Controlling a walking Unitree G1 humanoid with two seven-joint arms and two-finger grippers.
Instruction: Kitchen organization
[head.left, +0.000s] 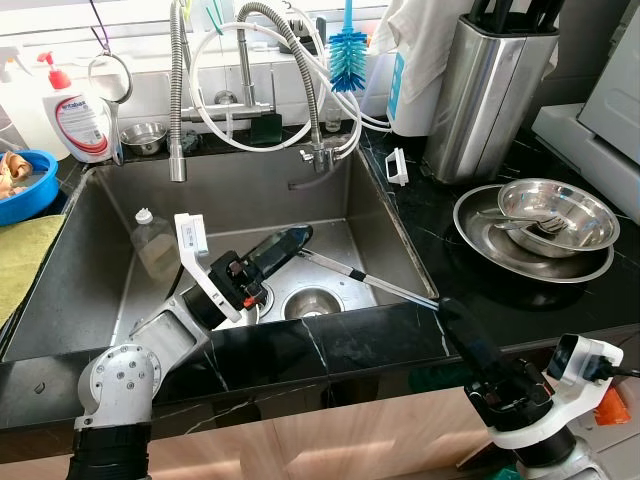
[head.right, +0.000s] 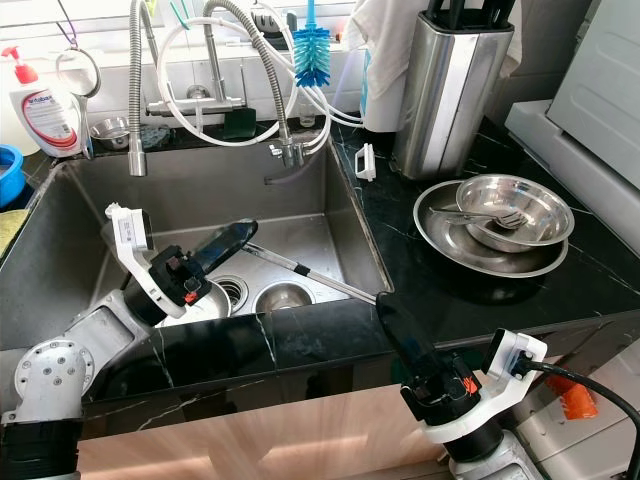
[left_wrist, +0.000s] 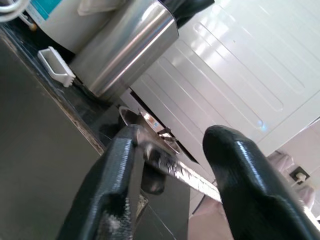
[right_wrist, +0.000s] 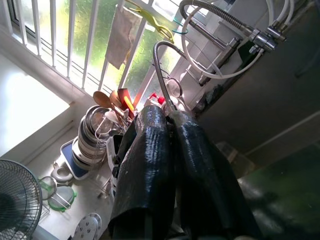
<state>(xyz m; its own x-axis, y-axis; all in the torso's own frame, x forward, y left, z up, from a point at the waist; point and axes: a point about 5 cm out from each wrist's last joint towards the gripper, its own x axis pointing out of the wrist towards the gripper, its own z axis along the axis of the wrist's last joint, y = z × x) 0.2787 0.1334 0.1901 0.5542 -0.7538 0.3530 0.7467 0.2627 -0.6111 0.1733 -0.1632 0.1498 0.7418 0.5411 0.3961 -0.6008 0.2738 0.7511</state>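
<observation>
Legible text on the soap bottle: "Antabax".

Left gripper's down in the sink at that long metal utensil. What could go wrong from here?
The left gripper has its fingers open around the long metal utensil, not clamped; lifting now could let it slip out.

The utensil reaches from the right gripper out over the sink, so a pull might lever its far end toward the stacked steel bowls.

The right gripper, shut, holds that far end at the counter edge and could be tugged.
</observation>
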